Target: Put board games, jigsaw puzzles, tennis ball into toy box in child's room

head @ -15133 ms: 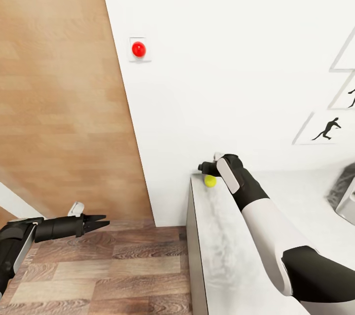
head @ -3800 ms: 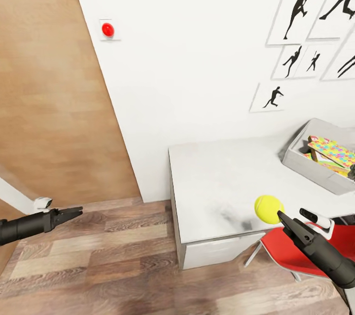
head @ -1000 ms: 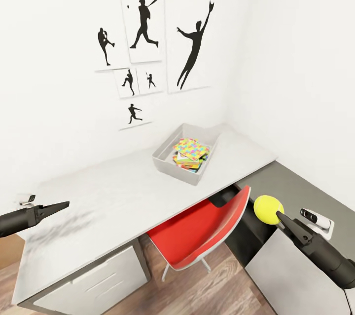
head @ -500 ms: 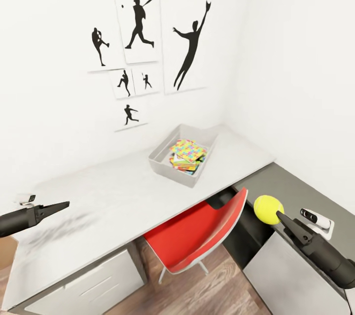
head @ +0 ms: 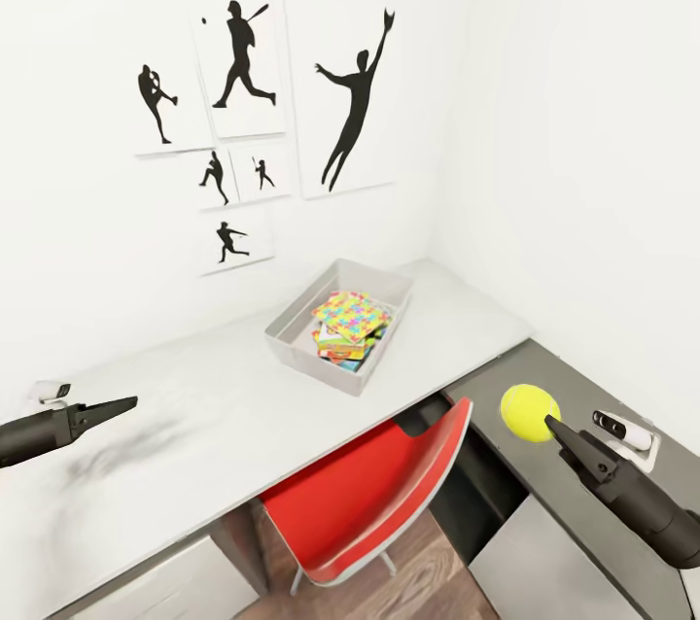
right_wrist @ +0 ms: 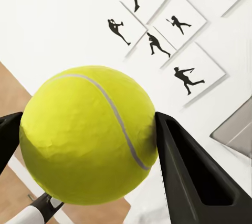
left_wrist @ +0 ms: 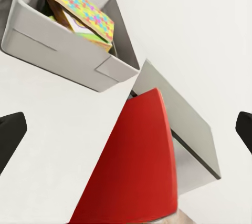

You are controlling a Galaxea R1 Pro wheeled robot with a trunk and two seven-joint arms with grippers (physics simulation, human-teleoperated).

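My right gripper (head: 541, 418) is shut on the yellow-green tennis ball (head: 528, 411), held above the dark grey part of the table (head: 583, 377). In the right wrist view the tennis ball (right_wrist: 89, 134) sits between both black fingers (right_wrist: 194, 176). The light grey toy box (head: 292, 345) stands on the light grey tabletop (head: 194, 426) by the wall, to the ball's left and farther back. A multicoloured jigsaw puzzle (head: 350, 314) lies on top of other flat toys in it. My left gripper (head: 122, 403) hovers open over the table's left part. The left wrist view shows the toy box (left_wrist: 63, 48) ahead.
A red chair (head: 360, 494) is tucked under the table between my two arms; its backrest rises just above the top's front edge. Black sports silhouette prints (head: 243, 56) hang on the white wall behind the box. White walls meet in a corner at the right.
The camera has turned, so the box and prints sit further left and lower in the picture. Both arms keep their places in the picture, and the ball stays in my right gripper.
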